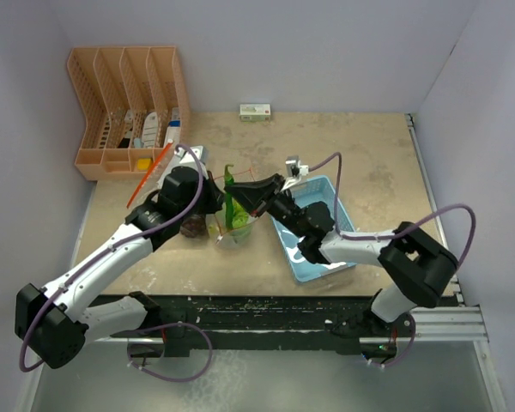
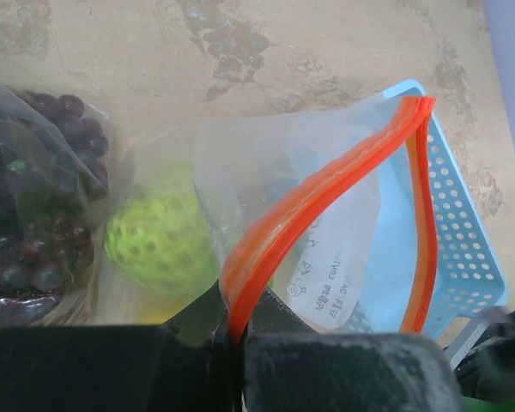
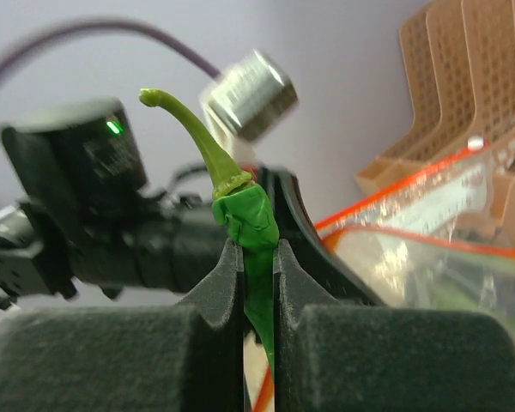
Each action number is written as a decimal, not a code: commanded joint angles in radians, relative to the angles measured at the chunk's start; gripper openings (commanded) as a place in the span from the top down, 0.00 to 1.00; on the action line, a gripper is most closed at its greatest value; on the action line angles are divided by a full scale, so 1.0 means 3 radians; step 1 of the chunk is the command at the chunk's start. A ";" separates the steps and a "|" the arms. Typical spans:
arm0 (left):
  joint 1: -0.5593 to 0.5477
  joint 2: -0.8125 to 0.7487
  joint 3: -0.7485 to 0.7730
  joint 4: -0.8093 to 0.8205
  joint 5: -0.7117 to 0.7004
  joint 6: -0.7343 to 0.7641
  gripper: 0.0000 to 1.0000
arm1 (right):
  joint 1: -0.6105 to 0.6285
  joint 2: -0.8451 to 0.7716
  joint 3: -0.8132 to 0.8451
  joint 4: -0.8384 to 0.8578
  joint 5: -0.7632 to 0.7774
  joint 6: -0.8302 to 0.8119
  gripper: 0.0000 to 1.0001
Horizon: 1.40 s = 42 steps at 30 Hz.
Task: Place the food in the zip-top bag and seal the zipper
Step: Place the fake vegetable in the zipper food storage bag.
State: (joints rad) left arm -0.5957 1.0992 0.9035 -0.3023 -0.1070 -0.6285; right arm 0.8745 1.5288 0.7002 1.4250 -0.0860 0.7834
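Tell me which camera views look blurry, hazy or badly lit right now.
Right wrist: the green pepper is sharp, the metal cylinder behind it is smeared. Left wrist: the bag looks hazy over the green fruit. Top external: even light, soft shadows.

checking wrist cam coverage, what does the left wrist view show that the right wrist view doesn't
Left wrist only: the left gripper pinching the zip-top bag by its orange zipper, grapes and a bumpy green fruit under clear plastic, the blue basket behind. Right wrist only: the right gripper shut on the long green vegetable, stem up, and the peach rack. Both: the bag and zipper.
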 commanded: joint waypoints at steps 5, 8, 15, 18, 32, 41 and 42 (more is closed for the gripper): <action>0.0008 -0.0176 0.0218 0.0248 0.0108 -0.0157 1.00 | 0.0181 0.0380 -0.0158 0.0731 0.0305 -0.0001 1.00; 0.0008 -0.0196 0.0182 0.0288 0.0176 -0.0232 1.00 | 0.0189 0.0380 -0.0150 0.0771 0.0486 -0.0089 1.00; 0.0007 -0.0242 -0.0013 0.0400 0.0297 -0.0390 1.00 | 0.0196 0.0239 -0.0089 0.0768 0.0948 -0.0340 1.00; 0.0007 -0.0243 -0.0035 0.0452 0.0351 -0.0420 1.00 | 0.0218 0.0269 -0.0094 0.0866 0.1136 -0.0380 1.00; 0.0060 -0.0120 0.0003 0.0521 0.0457 -0.0469 1.00 | 0.0470 0.0268 -0.0225 0.0752 0.1317 -0.0309 1.00; 0.0058 -0.0199 -0.0056 0.0751 0.0649 -0.0623 1.00 | 0.0544 0.0277 -0.0529 0.0715 0.1359 -0.0504 1.00; 0.0059 -0.0226 -0.0060 0.0759 0.0694 -0.0640 1.00 | 0.0543 0.0313 -0.0542 0.0808 0.1444 -0.0545 1.00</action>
State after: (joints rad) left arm -0.5808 1.0878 0.8768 -0.1921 0.0437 -0.7765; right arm 1.0332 1.6108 0.5480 1.5806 0.2806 0.6754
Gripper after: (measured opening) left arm 0.003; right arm 0.079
